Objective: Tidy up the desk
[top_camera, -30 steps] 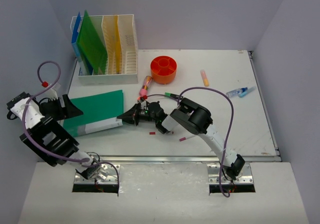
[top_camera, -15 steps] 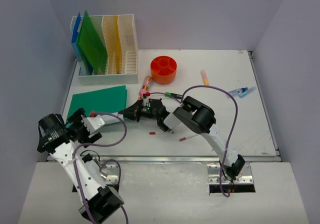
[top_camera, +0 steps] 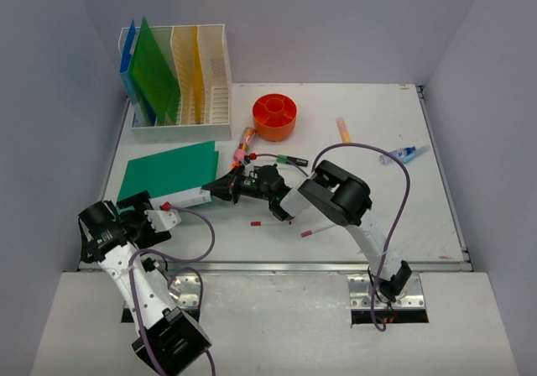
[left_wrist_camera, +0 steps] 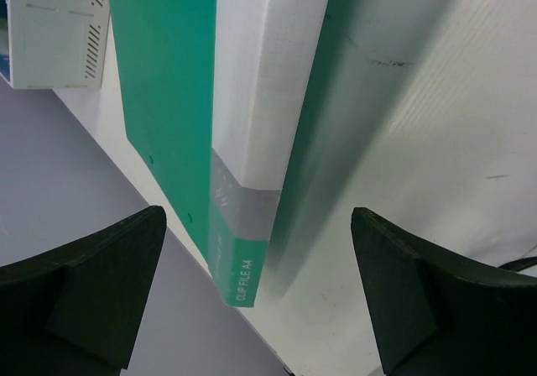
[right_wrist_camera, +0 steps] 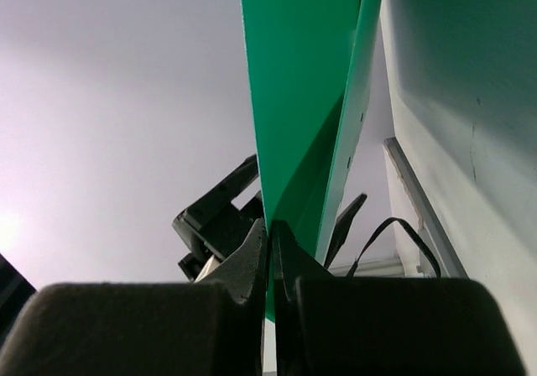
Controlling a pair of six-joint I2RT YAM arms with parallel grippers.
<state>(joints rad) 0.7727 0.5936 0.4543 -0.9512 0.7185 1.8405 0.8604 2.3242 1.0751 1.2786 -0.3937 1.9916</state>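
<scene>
Left gripper (left_wrist_camera: 260, 296) gapes wide, green folder (top_camera: 168, 170) spine ahead between its fingers, ungripped. Right gripper (right_wrist_camera: 270, 254) pinches the folder's cover; folder is held off desk (top_camera: 419, 216). Beyond right fingers, pens (top_camera: 343, 129) loose. Little sorted, most left.

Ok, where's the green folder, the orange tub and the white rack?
green folder (top_camera: 168, 170), top view, its flat cover.
orange tub (top_camera: 274, 129), top view, its front wall.
white rack (top_camera: 185, 131), top view, its front wall.
</scene>
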